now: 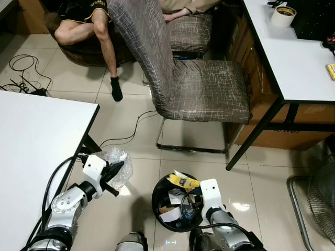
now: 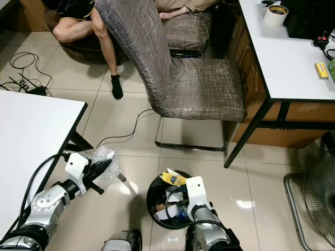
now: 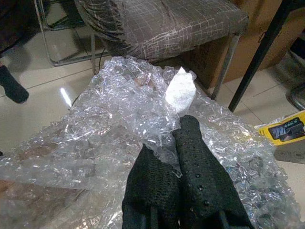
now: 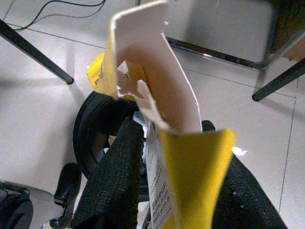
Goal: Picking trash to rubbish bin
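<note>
Over bin rim: right end effector pinching yellow package.

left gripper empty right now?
No. In the left wrist view the left gripper has its black fingers pinched shut on a crumpled sheet of clear bubble wrap.

I see a crumpled clear bubble wrap wad held off the tiled floor, left of my round black rubbish bin. A torn yellow cardboard package is held tilted over the bin's paper-filled opening.
</note>
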### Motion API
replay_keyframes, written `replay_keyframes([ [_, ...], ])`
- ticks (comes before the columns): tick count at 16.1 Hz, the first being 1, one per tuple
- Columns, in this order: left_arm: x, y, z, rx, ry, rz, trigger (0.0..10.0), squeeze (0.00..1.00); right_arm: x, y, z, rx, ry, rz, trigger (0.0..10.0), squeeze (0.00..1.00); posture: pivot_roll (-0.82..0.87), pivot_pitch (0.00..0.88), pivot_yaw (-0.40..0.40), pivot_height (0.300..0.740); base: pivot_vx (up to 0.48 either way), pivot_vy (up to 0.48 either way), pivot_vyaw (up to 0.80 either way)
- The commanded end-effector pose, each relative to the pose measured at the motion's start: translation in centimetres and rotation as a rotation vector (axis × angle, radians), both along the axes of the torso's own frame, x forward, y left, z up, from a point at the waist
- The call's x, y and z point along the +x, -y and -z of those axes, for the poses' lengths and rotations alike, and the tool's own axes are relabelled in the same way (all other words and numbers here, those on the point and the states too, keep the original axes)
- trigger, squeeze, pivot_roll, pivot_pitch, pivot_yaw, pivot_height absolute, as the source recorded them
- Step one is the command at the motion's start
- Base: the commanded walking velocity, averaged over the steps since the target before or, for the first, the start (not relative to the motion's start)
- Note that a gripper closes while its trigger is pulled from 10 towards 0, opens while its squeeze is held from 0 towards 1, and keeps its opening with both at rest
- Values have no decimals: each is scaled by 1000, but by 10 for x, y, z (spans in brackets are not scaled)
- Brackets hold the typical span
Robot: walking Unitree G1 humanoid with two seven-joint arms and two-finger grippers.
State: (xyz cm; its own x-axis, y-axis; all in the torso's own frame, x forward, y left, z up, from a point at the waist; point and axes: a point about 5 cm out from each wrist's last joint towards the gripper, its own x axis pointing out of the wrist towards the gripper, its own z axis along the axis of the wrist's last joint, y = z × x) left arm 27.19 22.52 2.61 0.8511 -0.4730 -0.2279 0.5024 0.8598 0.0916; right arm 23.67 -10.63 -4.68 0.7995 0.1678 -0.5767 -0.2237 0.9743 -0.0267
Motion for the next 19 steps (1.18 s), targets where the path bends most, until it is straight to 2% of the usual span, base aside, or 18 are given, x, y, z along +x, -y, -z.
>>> replay_keyframes([
  [1, -4, -7, 2, 15, -12, -6, 10000, 0, -7, 3, 5, -5, -18, 17, 10000, 1000, 295, 233, 34, 740, 0, 0, 0],
  [19, -8, -12, 2, 33, -8, -5, 10000, 0, -3, 9, 3, -24, 1, 42, 10000, 1000, 293, 238, 38, 740, 0, 0, 0],
])
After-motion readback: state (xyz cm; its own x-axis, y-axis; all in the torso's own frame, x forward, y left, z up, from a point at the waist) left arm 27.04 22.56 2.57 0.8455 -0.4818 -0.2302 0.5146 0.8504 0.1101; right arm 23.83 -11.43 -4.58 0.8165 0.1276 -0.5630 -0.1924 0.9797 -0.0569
